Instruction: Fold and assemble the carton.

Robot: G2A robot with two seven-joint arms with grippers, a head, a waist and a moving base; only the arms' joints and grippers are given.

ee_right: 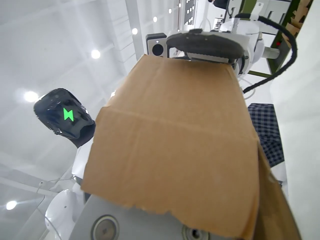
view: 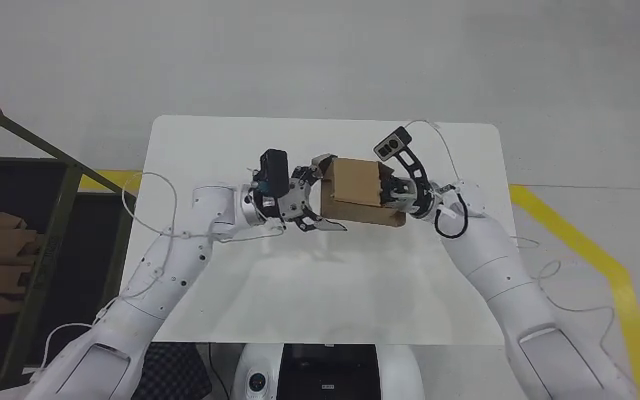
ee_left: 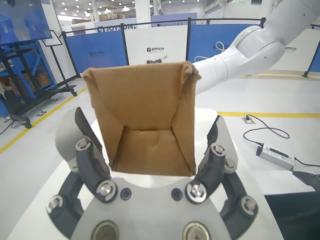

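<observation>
A brown carton [view: 358, 185] hangs over the middle of the white table [view: 300, 290] between my two arms. Its open end faces my left gripper [view: 330, 195], which is open, one finger on each side of that end and neither touching it. In the left wrist view I look into the hollow carton [ee_left: 145, 116] between the spread fingers [ee_left: 86, 138]. My right gripper [view: 396, 192] is shut on the carton's opposite end. In the right wrist view a carton panel [ee_right: 175, 131] hides the right fingers, and a left finger pad [ee_right: 205, 46] sits at its far edge.
The table's near half is bare white surface. A dark rack with stacked cardboard [view: 15, 250] stands off the table's left side. Yellow floor tape [view: 560, 215] runs past the right edge, and a power brick with cable [ee_left: 275, 154] lies on the floor.
</observation>
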